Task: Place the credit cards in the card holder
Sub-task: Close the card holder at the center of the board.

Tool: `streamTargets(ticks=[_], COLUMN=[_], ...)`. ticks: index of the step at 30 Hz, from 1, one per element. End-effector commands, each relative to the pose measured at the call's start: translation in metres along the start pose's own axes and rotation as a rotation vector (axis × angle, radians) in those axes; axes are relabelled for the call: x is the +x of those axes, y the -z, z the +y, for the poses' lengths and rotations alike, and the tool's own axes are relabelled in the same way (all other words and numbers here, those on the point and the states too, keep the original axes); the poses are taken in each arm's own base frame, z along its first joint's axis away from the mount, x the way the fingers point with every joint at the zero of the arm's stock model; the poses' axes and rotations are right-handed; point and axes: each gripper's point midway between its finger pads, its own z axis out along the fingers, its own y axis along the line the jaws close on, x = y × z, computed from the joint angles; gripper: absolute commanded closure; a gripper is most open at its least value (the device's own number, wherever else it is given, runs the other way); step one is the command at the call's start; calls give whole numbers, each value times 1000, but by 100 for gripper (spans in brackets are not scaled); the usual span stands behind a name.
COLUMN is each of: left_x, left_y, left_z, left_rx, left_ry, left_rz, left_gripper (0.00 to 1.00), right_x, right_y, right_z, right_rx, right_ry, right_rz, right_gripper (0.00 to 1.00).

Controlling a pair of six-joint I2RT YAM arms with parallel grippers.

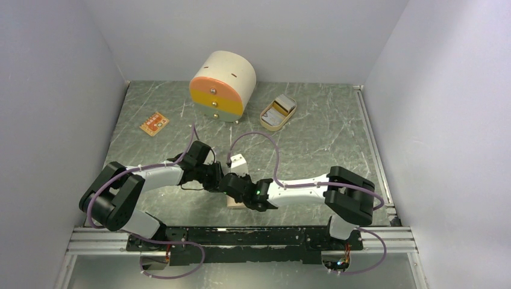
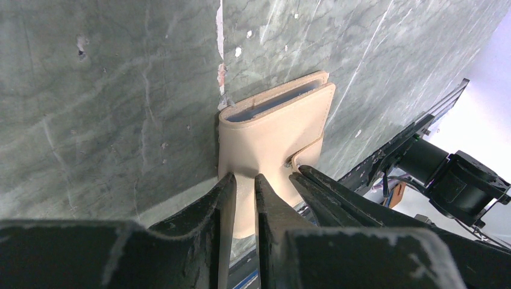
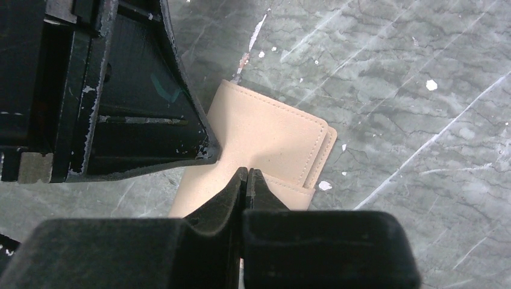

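The tan card holder (image 1: 236,205) lies folded shut on the table between both arms. In the left wrist view (image 2: 277,129) a blue-grey card edge (image 2: 278,101) shows between its flaps. My left gripper (image 1: 218,176) (image 2: 244,176) is over its near end, fingers a narrow gap apart with the holder's edge between them. My right gripper (image 1: 232,184) (image 3: 247,170) is shut, its tips on the card holder (image 3: 271,129) at the snap tab (image 2: 308,150). An orange card (image 1: 153,123) lies at the far left. More cards (image 1: 281,108) lie in the oval tray.
A round cream drawer box (image 1: 223,84) with an orange-yellow front stands at the back. The beige oval tray (image 1: 267,120) sits to its right. Grey walls close in the table on three sides. The two grippers are nearly touching.
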Motion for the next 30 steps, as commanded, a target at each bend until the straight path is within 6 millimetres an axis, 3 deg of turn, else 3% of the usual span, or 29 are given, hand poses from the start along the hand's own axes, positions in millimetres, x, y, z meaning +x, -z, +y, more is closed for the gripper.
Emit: streamTargets(ticks=[1, 14, 16, 20, 23, 27, 30], left_x=[3, 2, 2, 2, 3, 3, 3], left_y=[-2, -2, -2, -2, -2, -2, -2], left_z=[4, 4, 4, 3, 3, 3, 1], left_rx=[-2, -1, -1, 4, 3, 4, 14], left_ry=[-4, -1, -1, -1, -2, -5, -7], left_rz=[6, 6, 5, 7, 8, 10, 12], left_gripper=[76, 76, 76, 76, 76, 76, 76], right_x=[11, 6, 5, -4, -15, -28, -24], right_y=[-4, 2, 3, 9, 16, 30, 35], right_z=[-3, -6, 1, 19, 24, 16, 6], right_rx=[28, 38, 7, -93, -107, -90, -42], right_ry=[35, 64, 57, 3, -27, -56, -54], right_rz=[24, 12, 10, -14, -28, -40, -6], right_gripper=[100, 100, 90, 85, 70, 73, 77])
